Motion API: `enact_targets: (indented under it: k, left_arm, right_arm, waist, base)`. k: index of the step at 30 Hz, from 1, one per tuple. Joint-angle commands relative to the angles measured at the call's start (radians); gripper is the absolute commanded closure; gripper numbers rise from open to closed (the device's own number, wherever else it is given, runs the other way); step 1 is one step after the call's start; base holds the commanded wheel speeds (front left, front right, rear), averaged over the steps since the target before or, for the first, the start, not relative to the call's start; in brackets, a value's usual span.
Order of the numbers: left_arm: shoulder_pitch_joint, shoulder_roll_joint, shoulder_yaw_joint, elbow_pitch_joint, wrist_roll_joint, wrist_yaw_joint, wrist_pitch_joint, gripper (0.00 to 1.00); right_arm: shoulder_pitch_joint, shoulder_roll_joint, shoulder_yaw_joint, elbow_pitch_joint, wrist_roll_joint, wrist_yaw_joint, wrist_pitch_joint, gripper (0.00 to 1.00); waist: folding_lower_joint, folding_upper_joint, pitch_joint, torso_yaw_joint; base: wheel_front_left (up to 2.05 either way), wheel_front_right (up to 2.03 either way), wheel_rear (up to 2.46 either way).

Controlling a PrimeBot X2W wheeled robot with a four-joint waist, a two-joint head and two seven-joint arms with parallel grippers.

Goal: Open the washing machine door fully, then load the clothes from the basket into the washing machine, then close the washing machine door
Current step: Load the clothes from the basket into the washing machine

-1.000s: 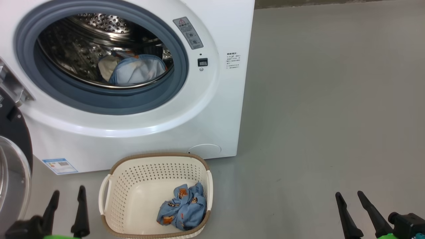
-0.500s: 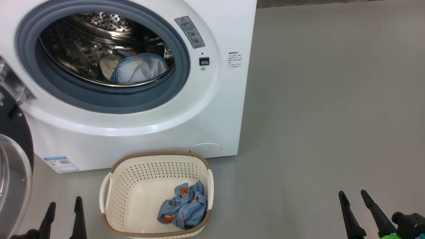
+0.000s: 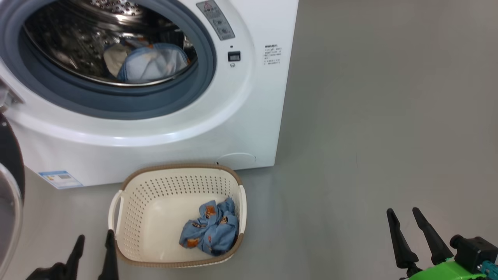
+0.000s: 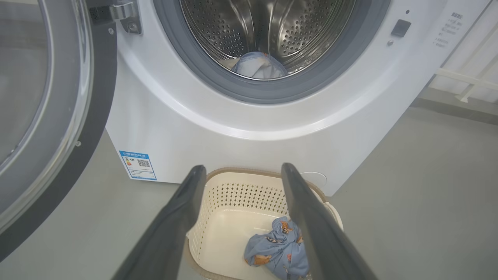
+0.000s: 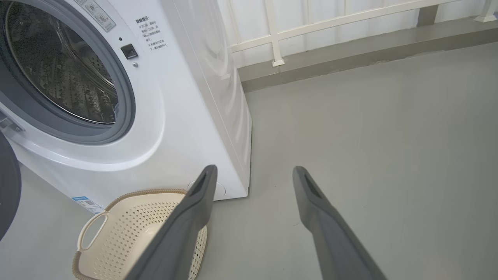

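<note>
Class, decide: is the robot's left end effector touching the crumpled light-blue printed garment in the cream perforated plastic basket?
Apart. The head view shows the left end effector by the basket's left rim, bare basket floor separating it from the garment.

The left gripper (image 3: 95,235) and right gripper (image 3: 402,211) each have two long, dark matte fingers (image 4: 311,217) tapering to blunt tips. Behind the right gripper are a bright green wrist housing (image 3: 443,271), a chunky black fitting (image 3: 472,251) and a small teal part (image 3: 489,267).
</note>
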Motion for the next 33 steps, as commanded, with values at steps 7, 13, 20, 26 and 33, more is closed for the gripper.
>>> enact_targets:
  k: [7, 13, 20, 26, 33]
  left_arm:
    - [-0.117, 0.032, -0.053, 0.058, -0.022, -0.002, -0.004, 0.0]
    - [-0.229, 0.078, -0.156, 0.16, -0.052, -0.002, -0.004, 0.0]
    - [-0.356, 0.126, -0.292, 0.281, -0.095, -0.002, -0.004, 0.0]
    - [-0.464, 0.154, -0.398, 0.365, -0.137, -0.002, -0.004, 0.0]
    - [-0.573, 0.185, -0.496, 0.441, -0.189, -0.002, -0.004, 0.0]
  right_arm:
    - [-0.074, 0.019, 0.025, -0.035, -0.021, 0.003, -0.012, 0.0]
    - [-0.131, 0.047, 0.03, -0.047, -0.037, 0.003, -0.012, 0.0]
    - [-0.192, 0.068, 0.036, -0.058, -0.05, 0.003, -0.012, 0.0]
    - [-0.229, 0.086, 0.044, -0.067, -0.059, 0.003, -0.012, 0.0]
    - [-0.268, 0.098, 0.052, -0.078, -0.064, 0.003, -0.012, 0.0]
  waist:
    - [0.0, 0.0, 0.115, -0.001]
    - [0.0, 0.0, 0.214, -0.003]
    - [0.0, 0.0, 0.317, -0.019]
    - [0.0, 0.0, 0.398, -0.038]
    - [0.0, 0.0, 0.486, -0.055]
  base:
    - [0.0, 0.0, 0.0]
    - [0.0, 0.0, 0.0]
    - [0.0, 0.0, 0.0]
    - [0.0, 0.0, 0.0]
    - [0.0, 0.0, 0.0]
